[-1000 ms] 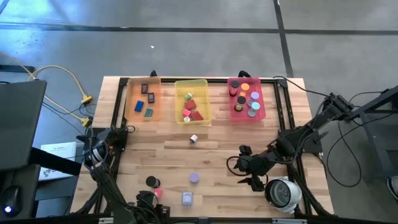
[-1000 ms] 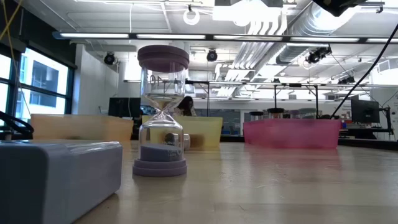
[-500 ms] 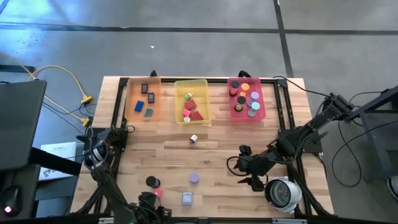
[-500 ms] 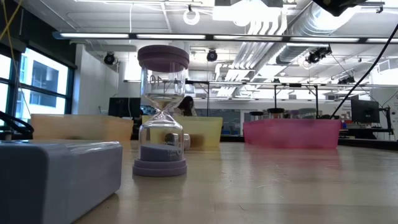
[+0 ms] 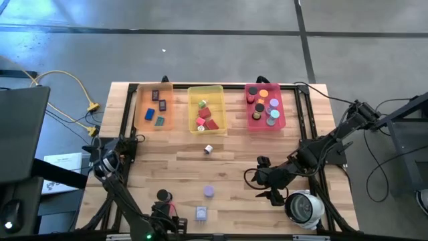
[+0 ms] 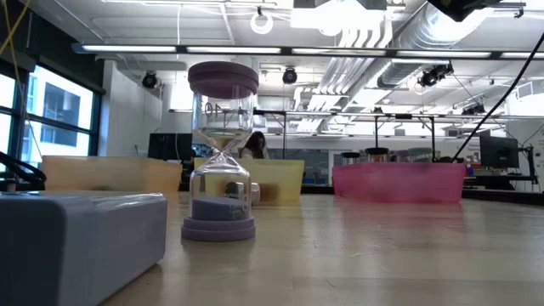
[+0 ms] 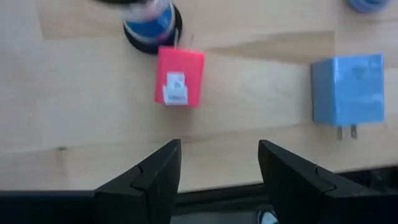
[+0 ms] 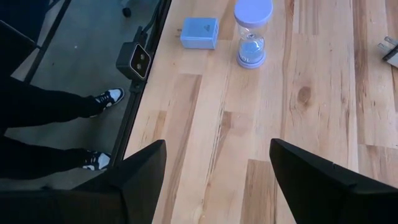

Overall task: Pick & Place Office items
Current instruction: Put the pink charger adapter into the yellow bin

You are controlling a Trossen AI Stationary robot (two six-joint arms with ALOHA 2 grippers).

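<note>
Left wrist view had your left gripper (image 7: pixel 217 163) hanging over the near edge of the table (image 5: pixel 234 164), fingers parted and holding nothing, with the red cube (image 7: pixel 179 76) lying just beyond them, clear of the tips. I judge you were at the approach step for that cube, with no grasp begun. The next move would have called for carrying the parted fingers forward to straddle the cube, lowering, then closing, and keeping clear of the dark-based piece (image 7: pixel 151 26) that sat touching or just beside the cube's far end. The blue plug adapter (image 7: pixel 347 90) lay well apart to one side. From above, your right gripper (image 5: pixel 266 179) waited at the near right of the table beside the large white round device (image 5: pixel 304 208), also spread and empty. Still loose on the wood were the lavender hourglass (image 6: pixel 221 153), the adapter and a small white piece (image 5: pixel 208 149); the orange tray (image 5: pixel 154 107), yellow tray (image 5: pixel 206 109) and pink tray (image 5: pixel 265 107) along the far edge already held items. The cube's white label carried print too small to read; the hourglass glass showed marks like "10", though I could not be sure.
</note>
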